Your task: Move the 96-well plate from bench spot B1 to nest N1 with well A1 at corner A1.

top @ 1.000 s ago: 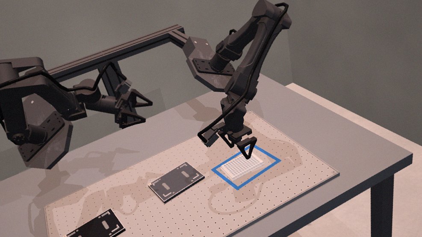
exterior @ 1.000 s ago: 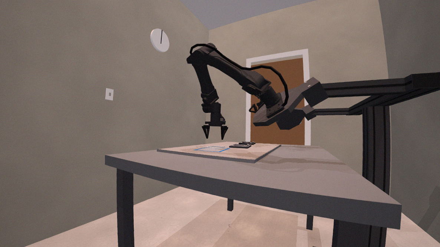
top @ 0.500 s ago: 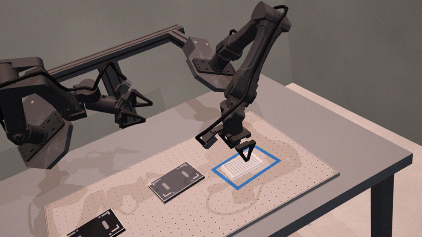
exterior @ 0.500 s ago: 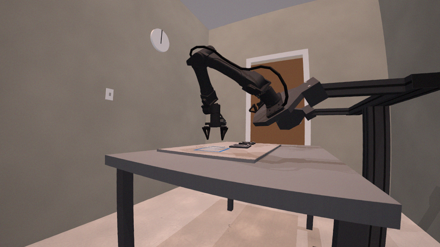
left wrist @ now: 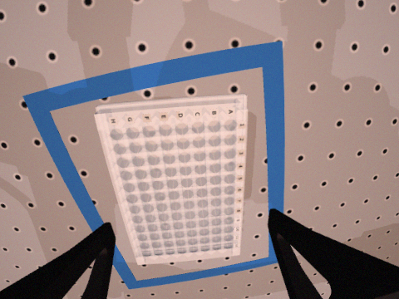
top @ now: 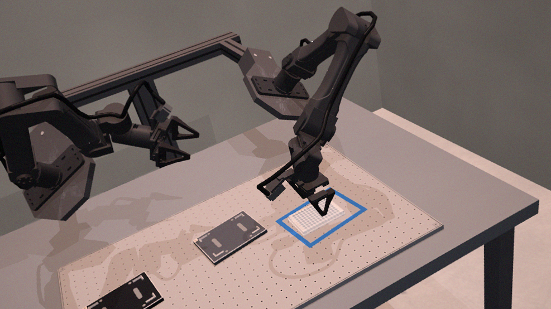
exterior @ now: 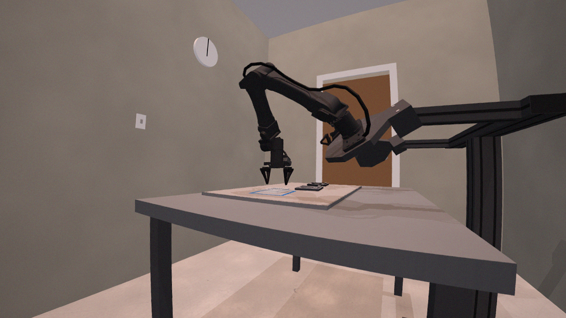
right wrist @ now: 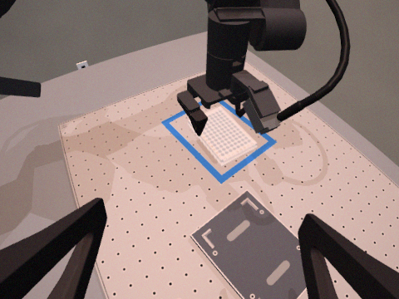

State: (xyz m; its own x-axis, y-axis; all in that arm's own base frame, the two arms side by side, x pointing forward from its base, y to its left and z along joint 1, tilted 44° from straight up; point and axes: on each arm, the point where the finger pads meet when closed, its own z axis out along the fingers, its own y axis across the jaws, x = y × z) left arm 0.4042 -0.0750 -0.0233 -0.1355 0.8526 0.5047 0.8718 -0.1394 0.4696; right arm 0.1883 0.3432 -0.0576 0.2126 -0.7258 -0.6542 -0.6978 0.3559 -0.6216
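Note:
The clear 96-well plate point(top: 318, 217) lies flat inside the blue frame of spot B1 point(top: 305, 239). My left gripper point(top: 320, 202) hangs open just above it, fingers pointing down. In the left wrist view the plate point(left wrist: 178, 178) sits lengthwise ahead, and the open fingers stand to either side of its near end, apart from it. The right wrist view shows the left gripper point(right wrist: 222, 116) over the plate point(right wrist: 228, 139). My right gripper point(top: 176, 142) is open and empty, held high at the back of the table. Two dark nests point(top: 229, 235) point(top: 123, 304) lie on the pegboard.
The nearer nest point(right wrist: 258, 261) lies between the two arms, with white corner locators and two slots. The pegboard covers the middle of the grey table. A black gantry frame point(top: 161, 67) carries both arm bases at the back.

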